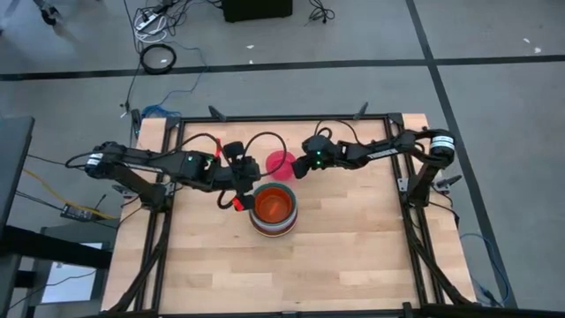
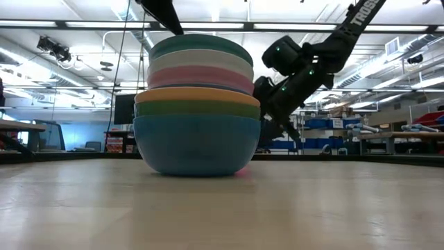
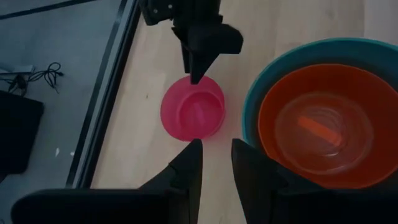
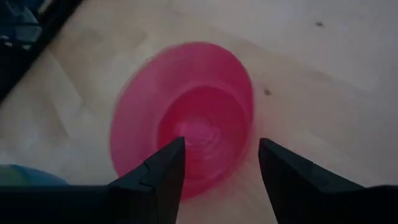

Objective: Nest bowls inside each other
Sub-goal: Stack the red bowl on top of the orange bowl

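Several bowls stand nested in a stack (image 1: 272,210) (image 2: 198,104) at the table's middle. A blue bowl is at the bottom, a teal one (image 3: 261,93) near the top, and a red-orange one (image 3: 323,124) is innermost. A small pink bowl (image 1: 281,163) (image 3: 191,111) (image 4: 186,118) rests upright on the table just beyond the stack. My right gripper (image 4: 221,163) (image 3: 198,73) (image 1: 295,169) is open and low over the pink bowl's rim. My left gripper (image 3: 216,160) (image 1: 250,179) hangs open, with a narrow gap and nothing in it, above the table left of the pink bowl. My right gripper comes slanting down from the table's right. One finger (image 4: 169,163) is over the pink bowl's hollow and the other (image 4: 281,167) is outside its rim (image 4: 247,146). I cannot tell whether either finger touches the rim.
The table's black frame rail (image 3: 102,106) runs along the far edge, near the pink bowl. Bare wood (image 1: 353,256) lies all around the stack, toward the near edge and the right.
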